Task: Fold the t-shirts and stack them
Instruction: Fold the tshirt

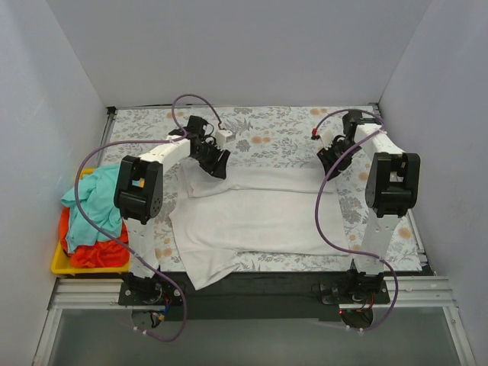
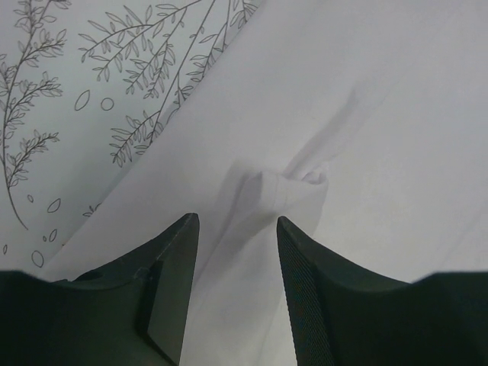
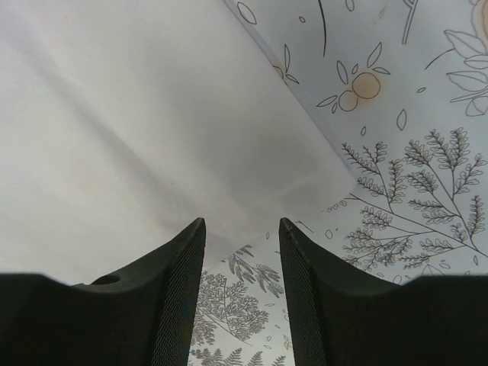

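Note:
The white t-shirt (image 1: 259, 217) lies spread across the middle of the table, its far edge folded toward the middle. My left gripper (image 1: 216, 162) is open above the shirt's far left corner; in the left wrist view (image 2: 236, 221) a small pinched ridge of white cloth (image 2: 293, 187) stands just beyond the fingertips. My right gripper (image 1: 333, 158) is open above the shirt's far right corner; in the right wrist view (image 3: 242, 223) the white cloth's corner (image 3: 305, 183) lies just ahead of the jaws. A teal t-shirt (image 1: 95, 202) and an orange-red t-shirt (image 1: 95, 252) are heaped at the left.
The yellow tray (image 1: 65, 265) holding the heaped shirts sits at the table's left edge. The floral table cover (image 1: 274, 133) shows behind the white shirt. White walls enclose the table on three sides.

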Controlling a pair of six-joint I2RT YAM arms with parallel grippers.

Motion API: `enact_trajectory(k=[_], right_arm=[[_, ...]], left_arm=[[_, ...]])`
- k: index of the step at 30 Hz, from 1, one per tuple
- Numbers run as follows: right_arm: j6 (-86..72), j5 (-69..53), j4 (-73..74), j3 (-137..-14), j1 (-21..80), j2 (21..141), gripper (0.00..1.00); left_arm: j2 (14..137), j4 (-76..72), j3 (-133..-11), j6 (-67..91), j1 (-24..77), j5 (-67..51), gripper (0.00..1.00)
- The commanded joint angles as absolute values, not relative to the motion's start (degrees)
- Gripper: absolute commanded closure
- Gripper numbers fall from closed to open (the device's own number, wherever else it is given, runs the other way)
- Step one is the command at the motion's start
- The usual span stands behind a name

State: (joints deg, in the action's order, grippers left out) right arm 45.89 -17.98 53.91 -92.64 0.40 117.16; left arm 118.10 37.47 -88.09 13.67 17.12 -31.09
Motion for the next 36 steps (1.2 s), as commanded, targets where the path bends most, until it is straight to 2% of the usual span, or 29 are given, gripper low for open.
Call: enact_trajectory(k=[1,4,6,7,11,18,20,21,23,24,25,28,36], right_arm=[[44.21,-18.54,56.16,-91.76,0.53,116.89,0.50],[43.95,-18.72,56.60,-92.20,-1.40,117.24,0.49],[44.03,-18.81,57.21,-92.81,-1.67,117.51,0.49],[44.03,-18.90,57.39,-93.07,-1.76,117.60,0.49],[44.38,-18.55,58.01,-95.01,-1.93,118.04,0.50],[44.74,-18.90,59.85,-98.17,-1.93,118.83,0.50],[45.00,-19.07,60.38,-98.35,-1.93,118.83,0.50],[45.00,-18.99,60.38,-98.35,-1.93,118.74,0.51],[45.09,-19.16,60.56,-98.17,-1.93,118.39,0.50],[45.09,-19.25,60.73,-97.74,-2.02,118.30,0.51],[45.17,-19.16,60.73,-97.39,-1.93,118.04,0.51],[45.09,-18.55,60.73,-96.59,-1.93,117.69,0.51],[44.47,-18.28,60.91,-95.45,-1.67,117.51,0.50]], left_arm=[[116.99,39.46,-88.86,11.96,18.19,-34.01,0.55],[116.46,41.47,-88.16,10.99,18.81,-35.59,0.61],[116.37,44.46,-88.77,9.32,19.25,-38.82,0.71],[116.19,47.26,-89.20,8.79,19.42,-39.98,0.80],[112.60,49.83,-86.50,7.30,21.26,-42.10,0.94],[104.07,51.59,-77.09,2.64,26.71,-34.47,0.99],[102.49,51.24,-75.16,1.67,27.95,-30.78,0.94],[100.31,50.72,-73.75,1.84,27.95,-30.24,0.82],[97.66,47.13,-72.25,3.42,27.77,-27.09,0.74],[95.04,44.93,-70.85,4.65,27.16,-25.59,0.63],[94.23,41.34,-70.67,5.70,26.72,-24.62,0.60],[95.35,40.34,-73.72,8.34,24.26,-23.91,0.55],[104.41,45.00,-79.98,7.21,16.97,-25.31,0.54]])
